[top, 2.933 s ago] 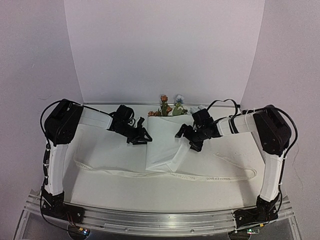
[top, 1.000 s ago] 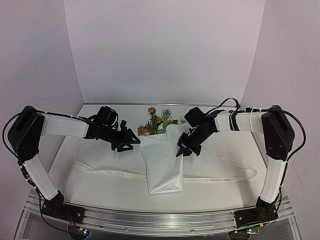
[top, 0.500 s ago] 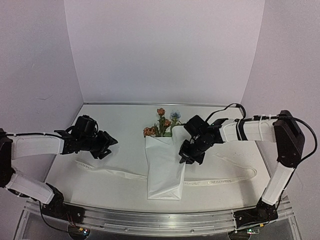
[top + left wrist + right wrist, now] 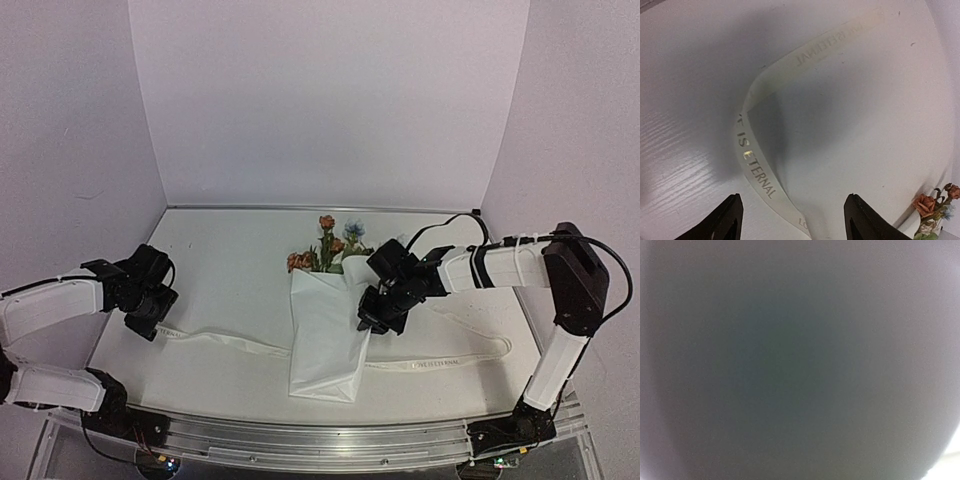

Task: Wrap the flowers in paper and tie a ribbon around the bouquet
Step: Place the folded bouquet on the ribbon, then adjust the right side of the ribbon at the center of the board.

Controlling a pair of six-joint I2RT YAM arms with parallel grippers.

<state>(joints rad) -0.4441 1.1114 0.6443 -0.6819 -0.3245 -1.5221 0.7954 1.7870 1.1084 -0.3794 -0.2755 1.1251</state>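
Black left claw (image 4: pixel 792 210) agape (ribbon (image 4: pixel 754 167) beneath)

Paper (image 4: pixel 322 340) plain white. Flowers (image 4: pixel 325 248): orange and pale blue blooms, green stems. Ribbon (image 4: pixel 755 172) cream with gold lettering. Tabletop (image 4: pixel 220 250) white, backdrop (image 4: pixel 330 100) pale lilac.

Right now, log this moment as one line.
bouquet wrapped, ribbon untied | left jaws open over ribbon | right jaws shut at bouquet's right edge
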